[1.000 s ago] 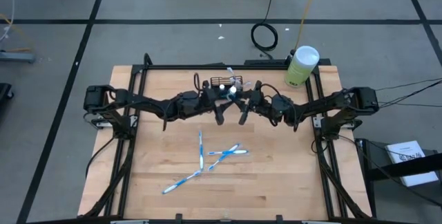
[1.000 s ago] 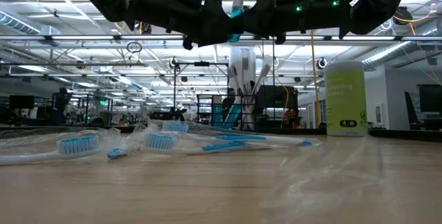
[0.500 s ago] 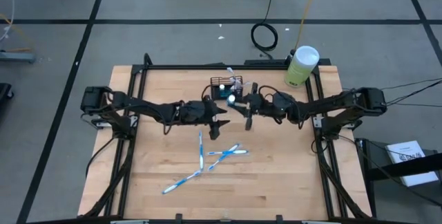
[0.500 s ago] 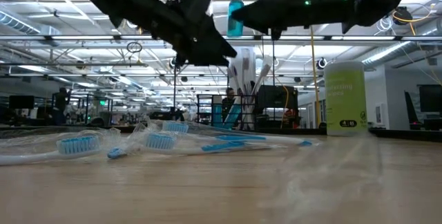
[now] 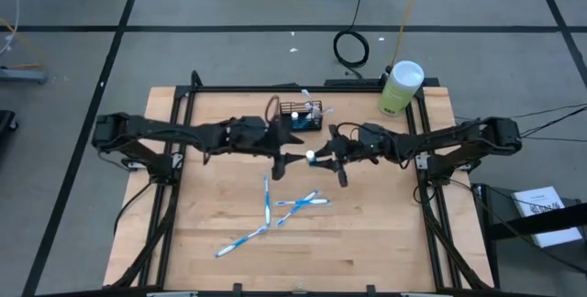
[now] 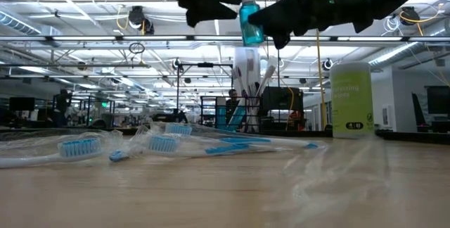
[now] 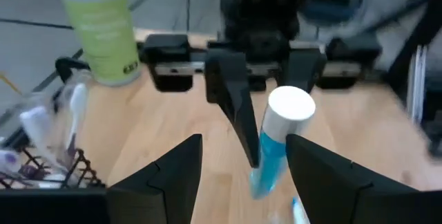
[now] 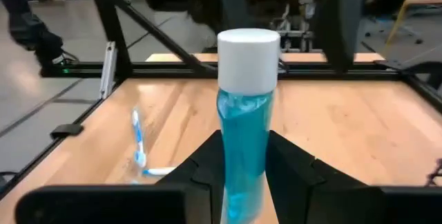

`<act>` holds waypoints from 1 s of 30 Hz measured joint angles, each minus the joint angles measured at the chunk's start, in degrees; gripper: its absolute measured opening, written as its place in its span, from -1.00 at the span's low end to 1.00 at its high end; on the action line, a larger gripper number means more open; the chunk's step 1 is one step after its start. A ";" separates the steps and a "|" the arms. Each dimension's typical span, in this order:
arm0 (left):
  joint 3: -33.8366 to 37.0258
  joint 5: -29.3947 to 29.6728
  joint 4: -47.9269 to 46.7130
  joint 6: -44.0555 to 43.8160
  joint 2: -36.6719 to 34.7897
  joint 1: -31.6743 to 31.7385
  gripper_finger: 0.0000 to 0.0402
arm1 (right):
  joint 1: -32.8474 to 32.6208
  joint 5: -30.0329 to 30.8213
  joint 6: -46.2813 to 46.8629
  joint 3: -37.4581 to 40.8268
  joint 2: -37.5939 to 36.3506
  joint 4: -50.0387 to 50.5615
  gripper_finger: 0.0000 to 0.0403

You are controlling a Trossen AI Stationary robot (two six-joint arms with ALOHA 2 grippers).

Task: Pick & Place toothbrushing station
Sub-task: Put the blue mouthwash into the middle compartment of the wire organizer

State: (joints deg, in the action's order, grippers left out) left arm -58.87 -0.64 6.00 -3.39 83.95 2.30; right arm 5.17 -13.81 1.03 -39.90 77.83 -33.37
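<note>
Both dark arms reach in toward table centre, meeting above the light wooden table (image 5: 367, 233). R gripper (image 8: 243, 156) is clamped on a small clear bottle of blue liquid w/ white cap (image 8: 246, 106), fingers pressing either side of its lower body; bottle is up in the air, well above the wood, cap end pointing up toward the camera in the high view (image 5: 310, 158). R arm is stretched low and nearly flat from its base at the table's right edge, wrist angled slightly toward the front.

L gripper (image 7: 242, 175) faces the bottle from the other side, fingers spread apart and holding nothing; bottle sits just ahead of them, betw the 2 tips in wrist view, not touching as far as I can tell. L arm extends from the left edge, elbow raised a bit.

Small black wire-mesh rectangular basket (image 5: 300, 113) stands on the table near the back edge, just behind both grippers, w/ pale items upright in it. Several blue-and-white toothbrushes in clear wrap (image 5: 295, 203) lie scattered toward the front. Tall pale-green cylinder w/ white lid (image 5: 400, 87) at back right corner.
</note>
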 joint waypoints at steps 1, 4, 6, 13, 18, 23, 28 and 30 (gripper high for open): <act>-1.50 -0.06 -2.23 1.49 0.87 -0.18 0.09 | -0.02 -0.24 0.01 0.04 0.02 0.50 -0.62; -5.84 -0.80 -6.76 6.10 2.94 -0.61 0.09 | -0.09 -1.00 -0.01 0.20 0.02 1.10 -0.62; -7.56 -0.80 -8.52 7.87 3.46 -0.76 0.09 | -0.09 -0.98 -0.01 0.16 -0.02 0.73 -0.62; -8.27 -4.39 -6.97 7.95 4.07 -0.85 0.09 | -0.48 0.52 -0.18 -0.01 0.08 1.04 -0.62; -8.33 -9.99 -6.26 9.03 4.07 -0.82 0.09 | -0.52 0.15 -0.22 -0.02 0.15 1.92 -0.62; -8.33 -10.88 -5.66 9.35 4.07 -0.44 0.09 | -0.42 0.50 -0.19 -0.02 0.15 2.42 -0.62; -8.29 -9.50 -5.50 8.27 4.75 0.50 0.09 | -0.50 0.22 -0.19 0.00 0.15 2.36 -0.62; -8.29 -8.27 -4.17 8.20 5.72 0.82 0.09 | -0.50 0.22 -0.18 0.00 0.11 2.20 -0.62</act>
State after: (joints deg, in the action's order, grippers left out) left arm -67.16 -8.91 1.83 4.82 89.67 3.12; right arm 4.67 -13.58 0.85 -39.90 77.93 -31.17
